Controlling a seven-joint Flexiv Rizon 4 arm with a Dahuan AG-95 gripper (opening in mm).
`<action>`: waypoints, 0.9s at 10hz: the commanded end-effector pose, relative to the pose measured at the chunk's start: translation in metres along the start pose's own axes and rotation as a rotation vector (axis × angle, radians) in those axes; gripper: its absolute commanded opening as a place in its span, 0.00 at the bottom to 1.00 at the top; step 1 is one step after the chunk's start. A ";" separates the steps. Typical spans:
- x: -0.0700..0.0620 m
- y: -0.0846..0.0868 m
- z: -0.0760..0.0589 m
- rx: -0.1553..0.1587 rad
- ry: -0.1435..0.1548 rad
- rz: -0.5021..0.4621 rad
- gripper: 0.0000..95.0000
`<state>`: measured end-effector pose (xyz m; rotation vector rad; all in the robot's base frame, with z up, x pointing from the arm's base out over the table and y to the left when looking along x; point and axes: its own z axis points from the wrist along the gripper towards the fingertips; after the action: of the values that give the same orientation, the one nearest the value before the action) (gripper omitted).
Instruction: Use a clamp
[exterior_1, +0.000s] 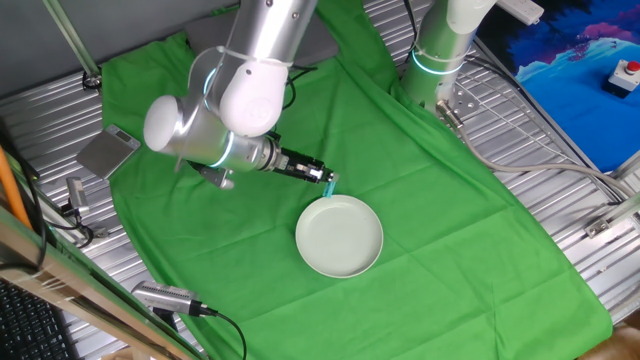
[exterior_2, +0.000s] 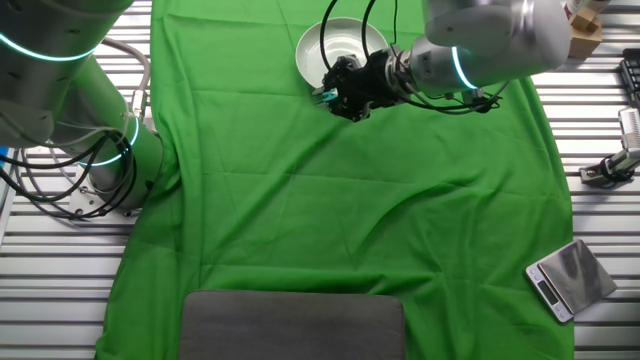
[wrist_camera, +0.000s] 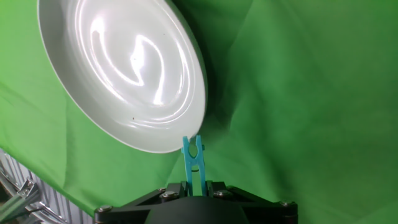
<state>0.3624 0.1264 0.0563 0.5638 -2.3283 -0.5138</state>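
Hand view: the fingers (wrist_camera: 194, 186) grasp the clamp (wrist_camera: 193, 158) by its legs, jaws pointing at the rim of the plate (wrist_camera: 124, 68) at 5 o'clock, just short of contact. Pickup is judged done; clipping onto the rim remains. The surface carries a green cloth (exterior_1: 440, 200) over metal slats (exterior_1: 590, 230).

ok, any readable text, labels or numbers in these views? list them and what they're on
No text can be read in any view.
Scale: the display and buttons are too small to read.
Red button box: no legible marking.
Plate, clamp in the pincer, and green cloth: all plain, with no print.
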 end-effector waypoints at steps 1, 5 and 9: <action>-0.001 0.001 0.001 -0.006 -0.003 0.023 0.00; -0.005 0.004 0.002 -0.011 -0.006 0.046 0.00; -0.006 0.005 0.003 -0.010 -0.009 0.033 0.00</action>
<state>0.3632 0.1347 0.0535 0.5173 -2.3383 -0.5132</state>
